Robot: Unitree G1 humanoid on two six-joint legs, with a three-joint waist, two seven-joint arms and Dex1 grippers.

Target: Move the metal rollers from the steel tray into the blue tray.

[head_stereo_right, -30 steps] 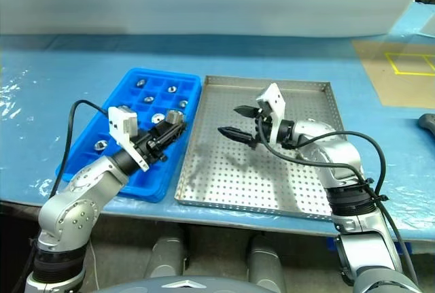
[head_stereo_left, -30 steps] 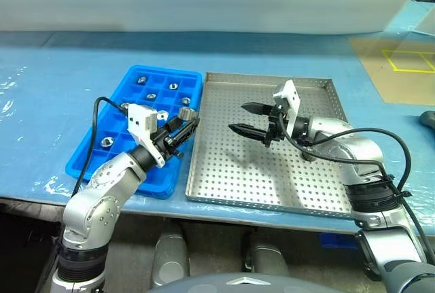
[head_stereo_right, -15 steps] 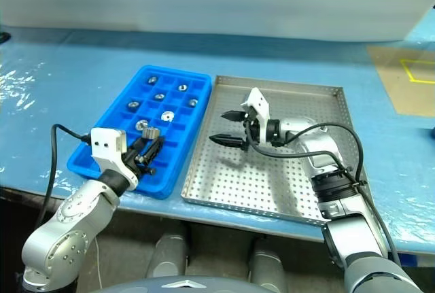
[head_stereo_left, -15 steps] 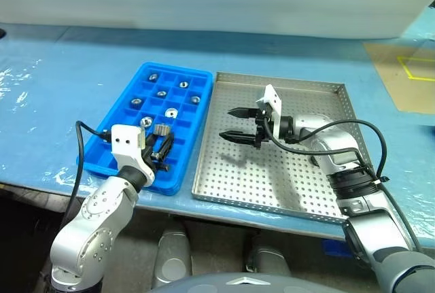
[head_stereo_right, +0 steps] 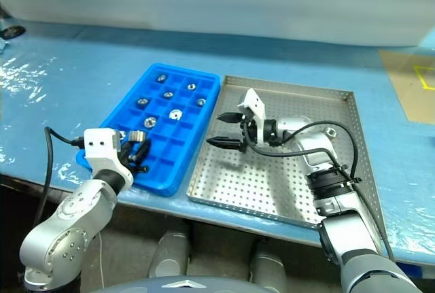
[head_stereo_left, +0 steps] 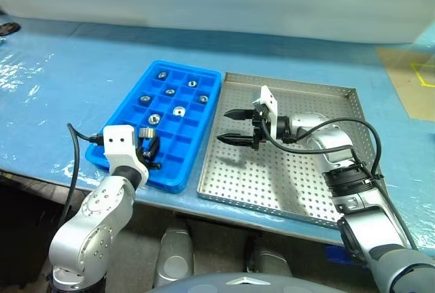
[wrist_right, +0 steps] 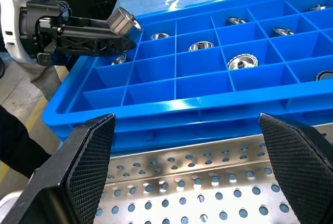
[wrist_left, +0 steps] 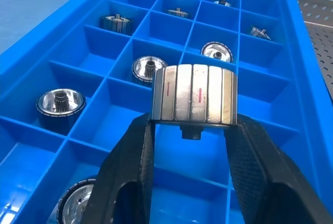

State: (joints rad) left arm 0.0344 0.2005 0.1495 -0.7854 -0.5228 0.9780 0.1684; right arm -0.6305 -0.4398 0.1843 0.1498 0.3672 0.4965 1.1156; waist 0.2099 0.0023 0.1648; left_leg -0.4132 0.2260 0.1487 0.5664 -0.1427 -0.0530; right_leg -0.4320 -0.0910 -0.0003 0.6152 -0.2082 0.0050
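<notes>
No readable text, labels or numbers; any small print perhaps unresolved.

Both eye views look forward and down from the robot's head, from well back, and share the same stretch of table (head_stereo_left: 61, 82) holding the blue tray (head_stereo_left: 204, 136) and the steel tray (head_stereo_left: 272, 184) beside it. The left wrist view sits close above the blue tray, looking along its fingers (wrist_left: 130, 172) across the compartments. The right wrist view looks low over the steel tray's perforated floor toward the blue tray's wall, sharing those compartments.
</notes>
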